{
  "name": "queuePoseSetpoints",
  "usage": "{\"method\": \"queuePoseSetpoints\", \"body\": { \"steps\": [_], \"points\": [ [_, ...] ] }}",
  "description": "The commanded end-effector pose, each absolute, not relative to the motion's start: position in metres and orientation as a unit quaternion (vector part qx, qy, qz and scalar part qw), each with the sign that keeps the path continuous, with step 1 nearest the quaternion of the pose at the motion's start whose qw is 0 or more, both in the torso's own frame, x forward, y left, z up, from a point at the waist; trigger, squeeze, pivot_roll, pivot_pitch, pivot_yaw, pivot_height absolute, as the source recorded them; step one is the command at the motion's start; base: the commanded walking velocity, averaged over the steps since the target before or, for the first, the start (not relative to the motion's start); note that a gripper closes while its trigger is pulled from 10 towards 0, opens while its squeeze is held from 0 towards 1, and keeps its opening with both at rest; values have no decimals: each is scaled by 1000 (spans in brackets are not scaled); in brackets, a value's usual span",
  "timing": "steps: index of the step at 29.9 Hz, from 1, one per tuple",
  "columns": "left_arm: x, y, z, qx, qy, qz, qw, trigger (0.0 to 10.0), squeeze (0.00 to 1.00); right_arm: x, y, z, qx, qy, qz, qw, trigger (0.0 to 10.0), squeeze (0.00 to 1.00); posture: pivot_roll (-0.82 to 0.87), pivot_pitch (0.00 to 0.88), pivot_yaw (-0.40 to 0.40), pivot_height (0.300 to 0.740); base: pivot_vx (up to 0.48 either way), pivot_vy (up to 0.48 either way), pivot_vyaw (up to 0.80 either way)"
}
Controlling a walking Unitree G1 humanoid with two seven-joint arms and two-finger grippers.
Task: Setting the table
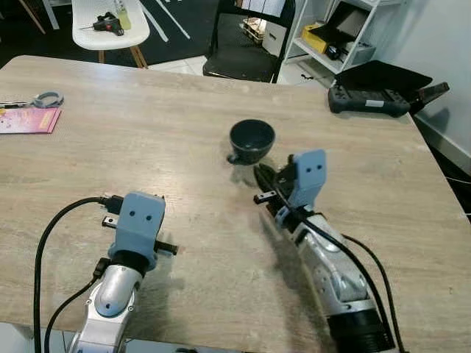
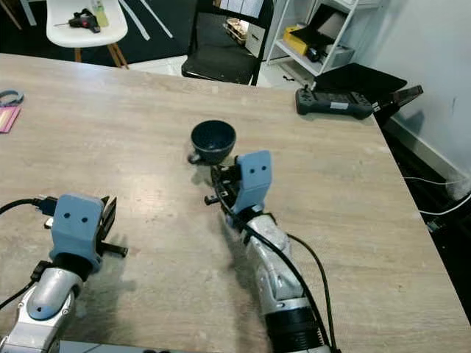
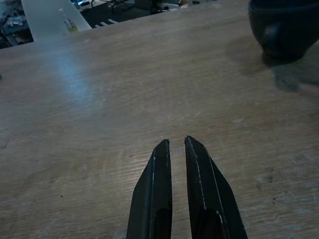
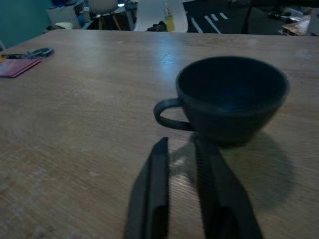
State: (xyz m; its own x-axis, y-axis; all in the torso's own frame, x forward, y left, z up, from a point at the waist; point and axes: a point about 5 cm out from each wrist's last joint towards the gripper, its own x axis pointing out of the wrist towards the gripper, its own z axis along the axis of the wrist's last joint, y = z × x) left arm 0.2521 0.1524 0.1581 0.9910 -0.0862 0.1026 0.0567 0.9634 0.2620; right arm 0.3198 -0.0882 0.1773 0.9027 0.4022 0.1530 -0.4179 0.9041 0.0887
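Cup (image 1: pixel 252 140) upright on the desk (image 1: pixel 147 147), near its middle, handle turned toward the robot's left. Right end effector (image 4: pixel 182 149) just short of it, fingers aimed straight at the cup's near side, tips close under the base and beside the handle, not touching as far as can be told. Fingers narrow, only a slim gap between them, nothing held. Handle's loop lying across the line of approach, so to be met from the side, not end on. Right arm plainly the nearer one; likely the arm to take the cup, after widening the fingers.

Left end effector (image 3: pixel 174 149) low over bare desk, well apart from the cup, which sits off ahead and to its right. Fingers nearly together, a thin slit between the tips, nothing held.

Pink booklet (image 1: pixel 28 120) and scissors (image 1: pixel 40 99) at the desk's far left edge, controller (image 1: pixel 368 99) at the far right corner, all well clear of the cup.
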Motion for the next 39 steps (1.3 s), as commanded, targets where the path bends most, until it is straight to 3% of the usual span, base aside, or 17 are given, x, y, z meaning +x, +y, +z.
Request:
{"method": "queuePoseSetpoints", "body": {
  "steps": [1, 14, 15, 16, 17, 19, 22, 23, 26, 27, 28, 34, 35, 39],
  "points": [
    [250, 152, 152, 135, -44, -36, 989, 10000, 0, 314, -84, 174, 56, -57, 206, 975, 10000, 1000, 131, 135, -5, 740, 0, 0, 0],
    [253, 157, 154, 136, -47, -24, 989, 10000, 0, 315, -66, 176, 47, -57, 166, 983, 10000, 1000, 132, 130, -8, 740, 0, 0, 0],
    [253, 156, 154, 136, -48, -25, 989, 10000, 0, 320, -64, 181, 39, -66, 168, 983, 10000, 835, 135, 133, -7, 740, 0, 0, 0],
    [253, 156, 154, 136, -48, -25, 989, 10000, 0, 320, -64, 181, 39, -66, 168, 983, 10000, 835, 135, 133, -7, 740, 0, 0, 0],
    [253, 155, 155, 136, -48, -26, 989, 10000, 0, 326, -61, 190, 8, -89, 186, 978, 10000, 0, 139, 139, -7, 740, 0, 0, 0],
    [253, 155, 155, 136, -49, -26, 989, 10000, 0, 328, -59, 197, -19, -107, 201, 973, 10000, 0, 139, 139, -6, 740, 0, 0, 0],
    [252, 156, 154, 136, -47, -26, 989, 10000, 0, 334, -43, 221, -119, -161, 293, 935, 10000, 0, 137, 141, -6, 740, 0, 0, 0],
    [252, 156, 154, 136, -47, -26, 989, 10000, 0, 334, -43, 221, -119, -161, 293, 935, 10000, 0, 137, 141, -6, 740, 0, 0, 0],
    [252, 155, 154, 137, -46, -26, 989, 10000, 0, 338, -31, 236, -210, -182, 361, 890, 10000, 0, 147, 141, -14, 740, 0, 0, 0],
    [252, 155, 154, 137, -46, -26, 989, 10000, 0, 338, -31, 236, -210, -182, 361, 890, 10000, 0, 147, 141, -14, 740, 0, 0, 0],
    [252, 156, 154, 136, -48, -22, 989, 10000, 0, 343, -27, 242, -261, -171, 410, 857, 10000, 0, 152, 142, -24, 740, 0, 0, 0],
    [250, 156, 154, 135, -48, -18, 989, 10000, 0, 360, -29, 246, -327, -148, 424, 832, 10000, 0, 154, 144, -31, 740, 0, 0, 0],
    [249, 156, 154, 135, -48, -17, 990, 10000, 0, 371, -33, 249, -372, -134, 424, 815, 10000, 0, 155, 145, -36, 740, 0, 0, 0],
    [248, 157, 153, 134, -47, -13, 990, 10000, 0, 380, -38, 257, -430, -131, 412, 792, 10000, 0, 160, 147, -41, 740, 0, 0, 0]
  ]
}}
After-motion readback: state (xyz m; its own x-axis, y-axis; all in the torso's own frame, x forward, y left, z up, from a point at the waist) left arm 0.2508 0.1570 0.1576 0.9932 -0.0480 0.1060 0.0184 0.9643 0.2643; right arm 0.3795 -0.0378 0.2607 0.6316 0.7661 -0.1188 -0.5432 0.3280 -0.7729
